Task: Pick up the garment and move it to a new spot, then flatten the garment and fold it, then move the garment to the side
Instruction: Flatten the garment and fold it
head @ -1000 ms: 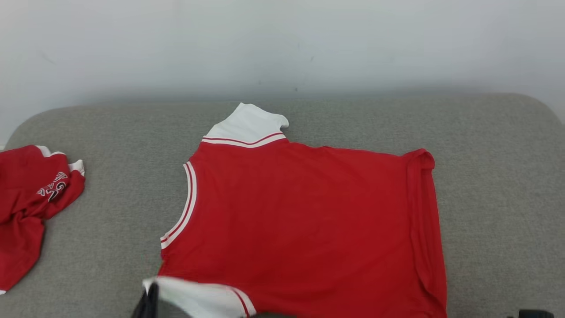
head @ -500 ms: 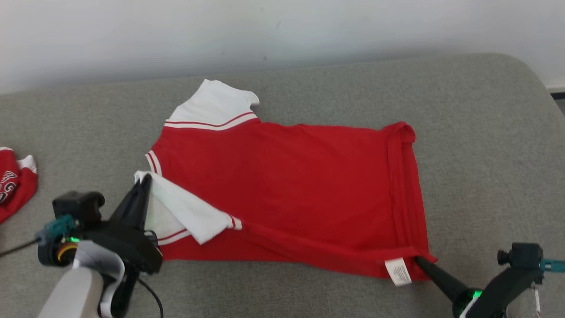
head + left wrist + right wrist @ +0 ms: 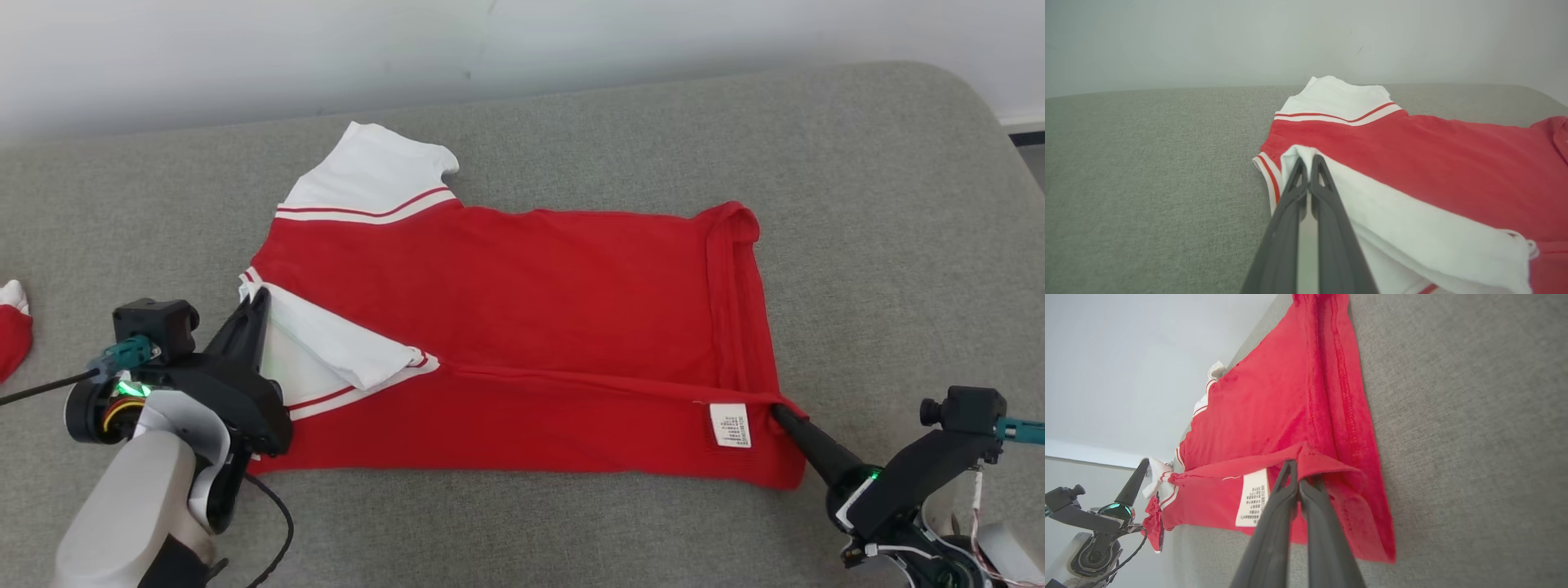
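Observation:
The garment [image 3: 522,302] is a red shirt with white, red-striped sleeves, lying across the grey cushion [image 3: 571,131], its near edge lifted and turned over toward the back. My left gripper [image 3: 260,298] is shut on the white near sleeve [image 3: 1372,212], holding it folded over the red body. At the hem corner beside the white care label [image 3: 729,425], my right gripper [image 3: 777,411] is shut on the red fabric. From the right wrist view the garment's hem [image 3: 1347,416] runs up the frame, with the right gripper [image 3: 1295,465] pinching the folded corner.
A second red garment [image 3: 12,327] lies at the cushion's far left edge. A pale wall [image 3: 245,49] stands behind the cushion. Bare grey cushion surrounds the shirt in front, behind and to the right.
The camera has tilted down, bringing both arms into view. Both grippers have carried the shirt's near edge up and over toward the back, and the fold now lies wider.

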Controlling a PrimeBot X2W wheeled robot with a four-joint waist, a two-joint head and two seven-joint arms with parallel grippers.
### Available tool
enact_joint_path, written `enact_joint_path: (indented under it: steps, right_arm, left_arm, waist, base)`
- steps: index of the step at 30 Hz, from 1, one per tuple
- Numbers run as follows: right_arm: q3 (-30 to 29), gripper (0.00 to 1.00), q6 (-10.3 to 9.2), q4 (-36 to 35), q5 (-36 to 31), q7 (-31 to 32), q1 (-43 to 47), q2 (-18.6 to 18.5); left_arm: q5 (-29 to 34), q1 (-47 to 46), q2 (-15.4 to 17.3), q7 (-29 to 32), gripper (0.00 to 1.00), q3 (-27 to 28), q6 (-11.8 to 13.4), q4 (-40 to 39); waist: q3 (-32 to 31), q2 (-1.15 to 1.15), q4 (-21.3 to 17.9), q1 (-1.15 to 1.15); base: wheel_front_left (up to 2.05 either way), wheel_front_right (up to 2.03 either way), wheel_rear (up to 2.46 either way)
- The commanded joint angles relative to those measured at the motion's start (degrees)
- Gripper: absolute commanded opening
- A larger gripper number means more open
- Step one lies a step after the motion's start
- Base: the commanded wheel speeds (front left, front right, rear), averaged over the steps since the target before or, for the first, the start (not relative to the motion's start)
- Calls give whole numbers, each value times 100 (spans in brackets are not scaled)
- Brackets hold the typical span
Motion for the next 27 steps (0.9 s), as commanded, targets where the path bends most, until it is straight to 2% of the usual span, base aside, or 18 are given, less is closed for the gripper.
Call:
enact_joint_path:
  steps: [1,7,8,9,11,16,21,27]
  right_arm:
    - [24,0,-14,36,-70,-91,-70,33]
    - [355,0,-14,144,-411,-370,-252,-59]
    - [406,81,-14,260,-549,-507,-336,-104]
    - [466,100,-14,320,-611,-540,-369,-110]
    - [544,100,-14,446,-718,-622,-403,-107]
    - [647,100,-14,527,-717,-765,-281,-232]
    - [536,100,-14,203,-888,-1205,110,-474]
    - [416,100,-14,-43,-1545,-1743,740,-553]
  left_arm:
    - [-57,-86,-37,-65,0,-42,-33,101]
    - [-114,-206,-23,-283,0,-322,-32,528]
    - [-168,-222,-15,-339,0,-437,-33,626]
    - [-176,-235,-7,-380,7,-503,-33,672]
    - [-160,-269,14,-508,100,-592,-27,771]
    - [-273,-206,43,-763,100,-696,-27,909]
    - [-417,43,141,-987,100,-510,-13,759]
    - [-428,773,162,-1064,100,-314,194,185]
  waist:
    - [-35,-1,12,-1]
    - [-153,-1,22,-1]
    - [-194,-1,32,-1]
    - [-218,-1,38,-1]
    - [-269,-1,47,-1]
    - [-434,-1,77,-1]
    - [-610,-1,119,-1]
    - [-734,-1,125,-1]
  base:
    - [0,0,0]
    - [0,0,0]
    - [0,0,0]
    - [0,0,0]
    - [0,0,0]
    - [0,0,0]
    - [0,0,0]
    - [0,0,0]
